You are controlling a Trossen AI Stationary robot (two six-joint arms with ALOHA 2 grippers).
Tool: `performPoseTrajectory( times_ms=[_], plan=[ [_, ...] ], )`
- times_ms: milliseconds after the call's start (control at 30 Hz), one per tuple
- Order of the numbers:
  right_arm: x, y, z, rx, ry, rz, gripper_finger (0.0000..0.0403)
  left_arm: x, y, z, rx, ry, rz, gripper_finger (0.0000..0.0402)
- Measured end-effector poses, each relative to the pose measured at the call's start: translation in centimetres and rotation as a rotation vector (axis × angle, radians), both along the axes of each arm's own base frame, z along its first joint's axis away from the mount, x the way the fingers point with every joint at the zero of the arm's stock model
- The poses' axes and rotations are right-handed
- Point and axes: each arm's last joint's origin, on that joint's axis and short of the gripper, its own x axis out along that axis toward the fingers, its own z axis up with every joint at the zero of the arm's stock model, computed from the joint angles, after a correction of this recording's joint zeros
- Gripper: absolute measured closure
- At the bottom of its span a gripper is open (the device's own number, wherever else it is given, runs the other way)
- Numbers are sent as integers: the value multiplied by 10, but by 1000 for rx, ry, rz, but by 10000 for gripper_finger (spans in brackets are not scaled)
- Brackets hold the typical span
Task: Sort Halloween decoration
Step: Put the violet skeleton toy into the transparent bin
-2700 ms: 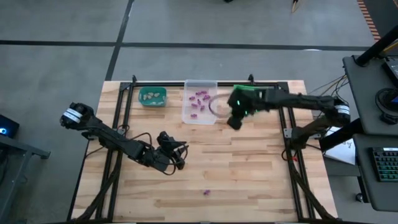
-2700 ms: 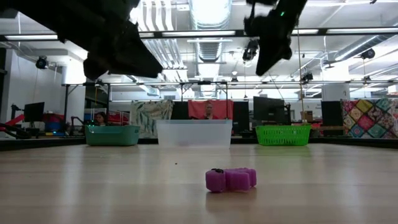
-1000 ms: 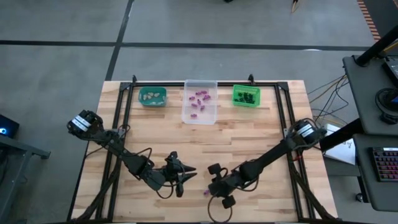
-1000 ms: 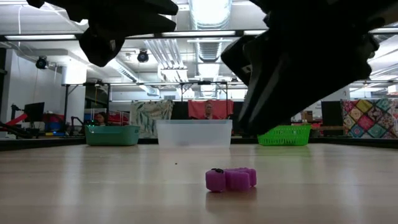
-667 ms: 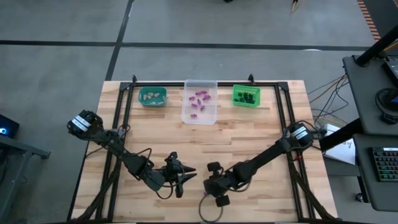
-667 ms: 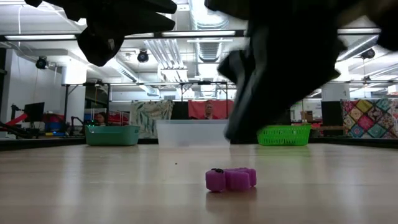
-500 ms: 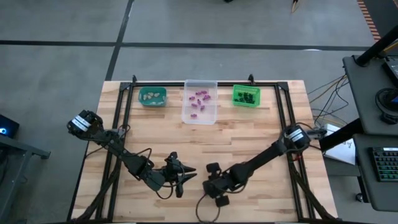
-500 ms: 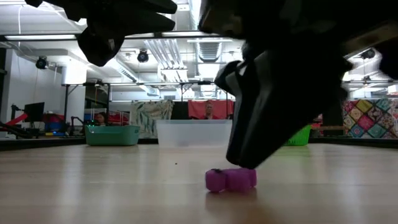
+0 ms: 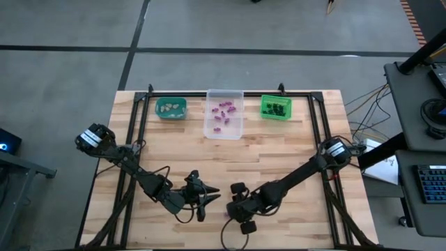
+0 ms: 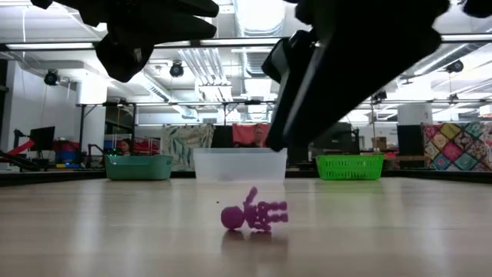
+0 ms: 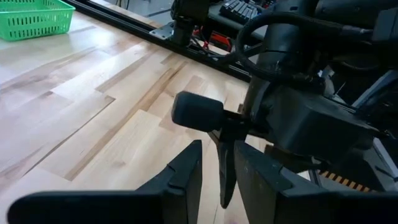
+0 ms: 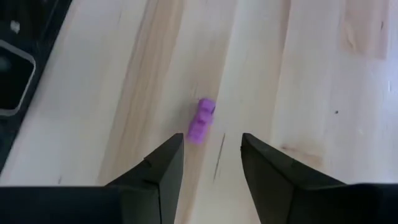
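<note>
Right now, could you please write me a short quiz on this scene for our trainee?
1. The loose purple trinket lies: A in a bin, B on the table, C in a gripper.
2. True or false: the right gripper is shut.
3. What colour are the trinkets in the clear bin?
Key: 1 B. 2 False, its fingers stand apart. 3 Purple.

The trinket [image 10: 254, 214] on the pale striped wood table [image 9: 293, 153] is purple. At the far edge stand a teal bin [image 9: 171, 108], a clear bin [image 9: 224, 132] holding purple pieces, and a green bin [image 9: 277, 107].
</note>
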Motion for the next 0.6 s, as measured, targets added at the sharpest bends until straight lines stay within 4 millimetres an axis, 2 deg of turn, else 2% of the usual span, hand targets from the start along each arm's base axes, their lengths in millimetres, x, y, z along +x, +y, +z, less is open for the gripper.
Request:
performPoseTrajectory(
  times_ms=[167,600],
  plan=[
    [3,5,-3,30,-40,-55,250,0,0,0,0,0,0,325],
    [11,14,-45,29,-2,-101,260,0,0,-1,2,2,-1,325]
  ],
)
